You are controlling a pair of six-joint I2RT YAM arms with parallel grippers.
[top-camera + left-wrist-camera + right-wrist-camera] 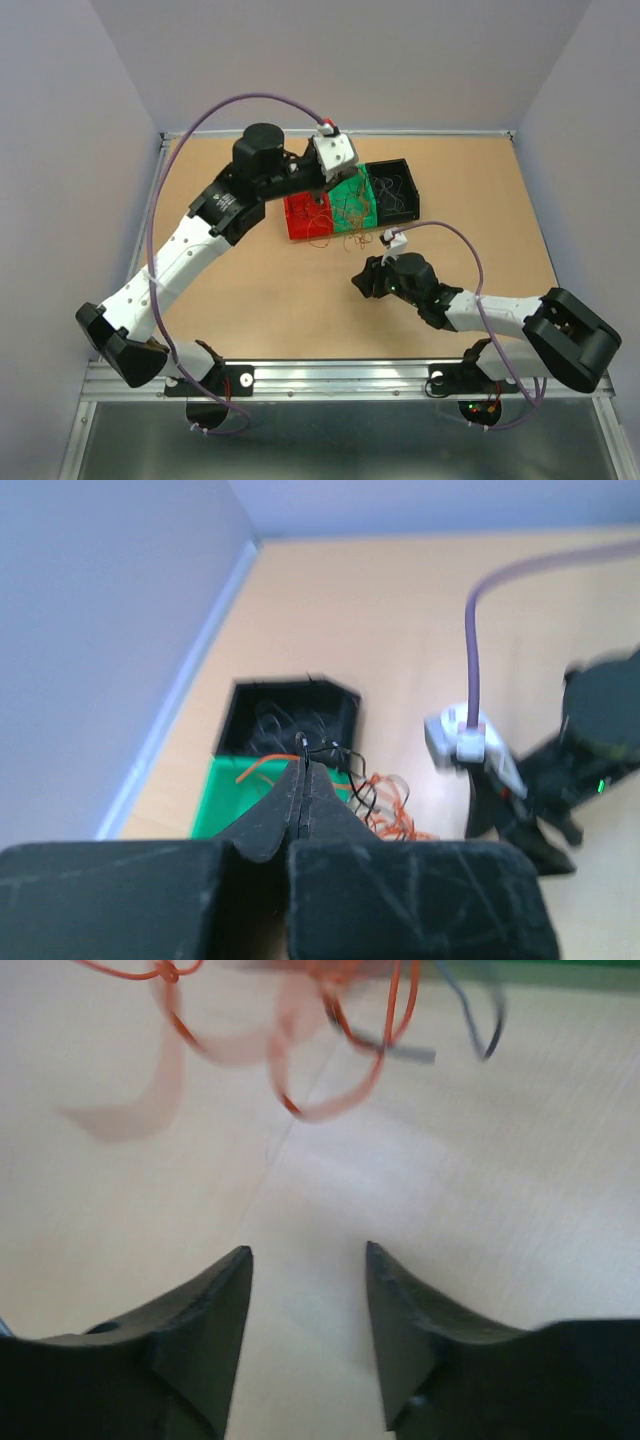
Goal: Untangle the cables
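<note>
- We are seeing the left tool (303,765) pressed together above the green bin (225,798), apparently pinching one black strand of the cables (385,815) at its very tip.
- The cables are hanging in the air from the left tool, just in front of the bins.
- The right tool (308,1260) is hanging low over the worktop with its jaws apart, holding nothing. The orange loops are dangling near, ahead of it.
- We are judging the pinch to be slight, so the hair-thin strand may slip free.
- With nothing pinning the rest, we are expecting a pull to drag the whole knot along or tighten it.
</note>
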